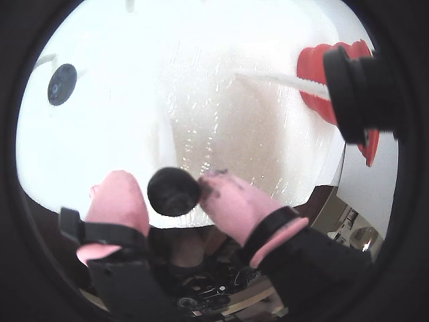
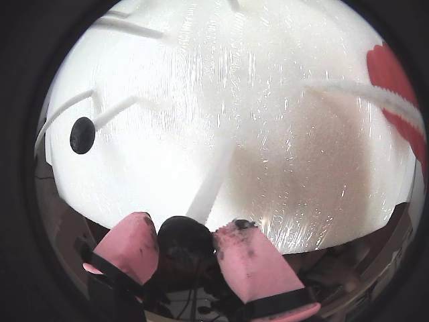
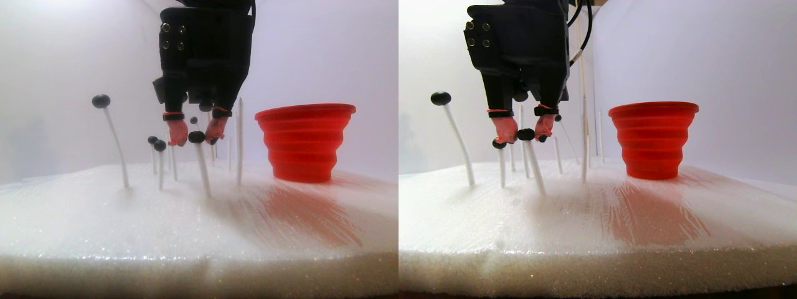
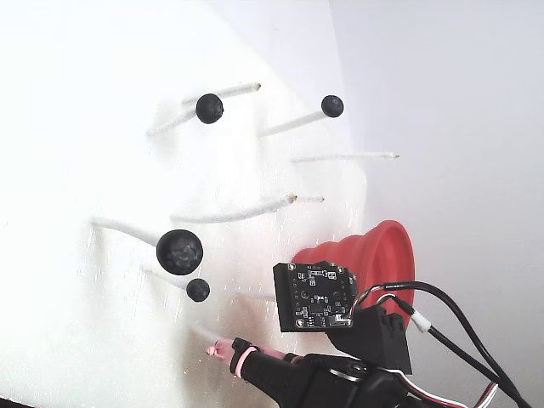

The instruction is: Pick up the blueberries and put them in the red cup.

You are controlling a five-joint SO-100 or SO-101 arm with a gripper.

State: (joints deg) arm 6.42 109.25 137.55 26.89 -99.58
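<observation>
Both wrist views are fisheye and ride close behind the pink fingers (image 1: 124, 201), looking past them down on the white foam board (image 1: 221, 121); in both, the red cup (image 1: 318, 74) sits at the right edge; the stereo pair view stands low at the board's front edge and faces level across it to the cup (image 3: 305, 143), the same scene twice; the fixed view looks down from above, turned sideways, and shares the cup (image 4: 382, 255) and the white sticks (image 4: 229, 212).
</observation>
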